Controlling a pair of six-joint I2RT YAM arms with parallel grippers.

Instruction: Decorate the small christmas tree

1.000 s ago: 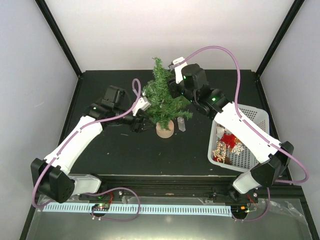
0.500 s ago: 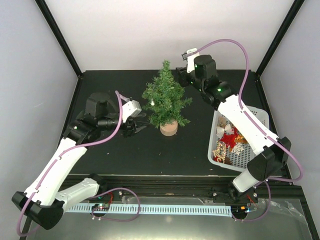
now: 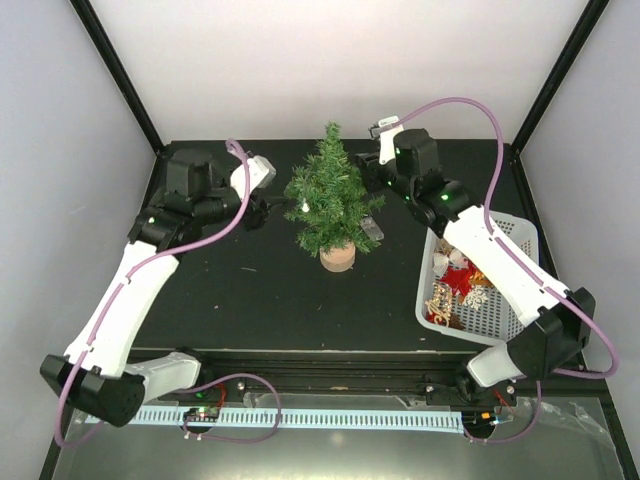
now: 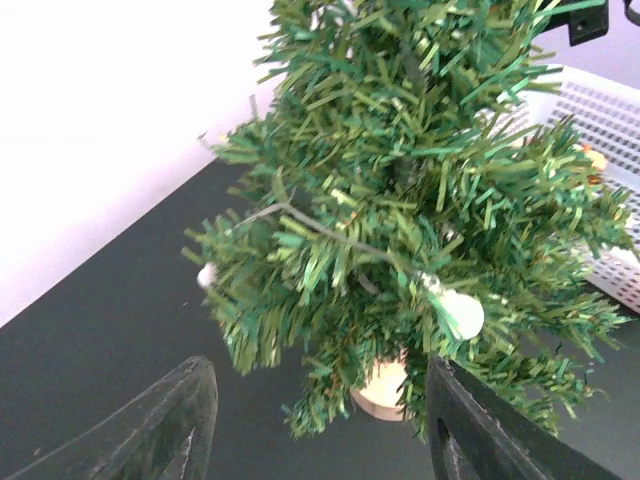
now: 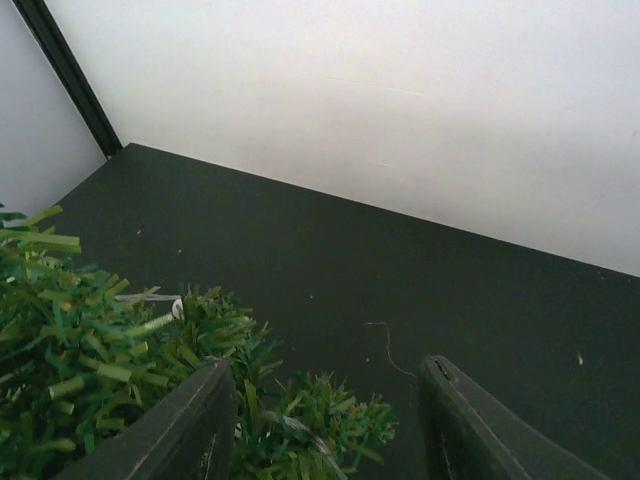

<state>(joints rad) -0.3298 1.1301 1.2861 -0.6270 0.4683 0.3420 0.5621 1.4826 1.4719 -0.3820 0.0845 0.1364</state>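
Standing tree: small christmas tree (image 3: 330, 200) upright on its wood disc base (image 3: 337, 257), mid black table (image 3: 250, 300), betw. the 2 arms.
Tree trim: thin string w/ white beads (image 4: 462, 312) lies over the branches on the side facing the L arm.
L gripper (image 4: 320, 375): jaws wide, nothing held; just L of tree at about mid height, pointing at it, apart from the needles.
R gripper (image 5: 327, 370): jaws wide, empty; near tree's upper R side, branch tips showing low betw. its fingers (image 5: 190, 420); contact can't be told.
Basket (image 3: 520, 228): white, R of tree, well apart; red, white & gold ornaments (image 3: 460, 285) inside.
Clear piece (image 3: 372, 229): small, just R of lower branches; hanging or lying, can't tell.
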